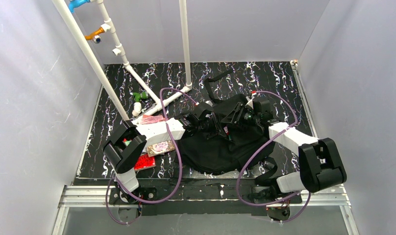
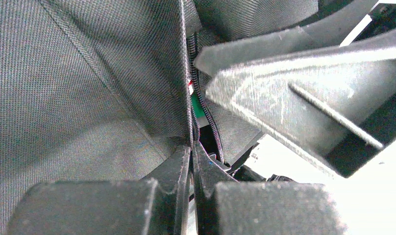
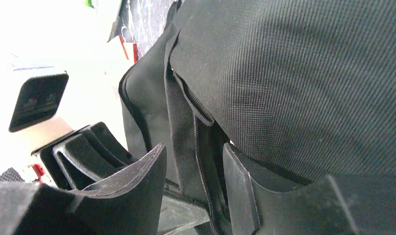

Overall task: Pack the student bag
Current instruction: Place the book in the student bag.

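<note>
Mid-table, between my two arms, lies the bag (image 1: 210, 152), a black heap slumped on the marbled table (image 1: 269, 81), with one strap (image 1: 216, 78) trailing toward the far wall. Both arms reach in and meet over its upper edge. My left gripper (image 2: 191, 152) is clamped tight, its jaws pressed together with a fold of the bag's cloth pinched between them, right beside the zip (image 2: 208, 122) that runs up the seam. My right gripper (image 3: 193, 152) comes in from the other side, just beside the left one. Its jaws stand apart, straddling a ridge of cloth and zip edge, and it grips nothing that I can make out. Whether either pad touches the cloth I cannot tell from the wrist view, as the weave fills the frame. Through the gap by the zip I see a sliver of green and red, too small to name. Left of the bag, near my left arm, lie a red packet (image 1: 144, 162) and a pink packet (image 1: 153, 119), both apart from the bag. White pipes (image 1: 186, 44) rise from the far left of the table, with a green item (image 1: 140, 96) at their foot.
</note>
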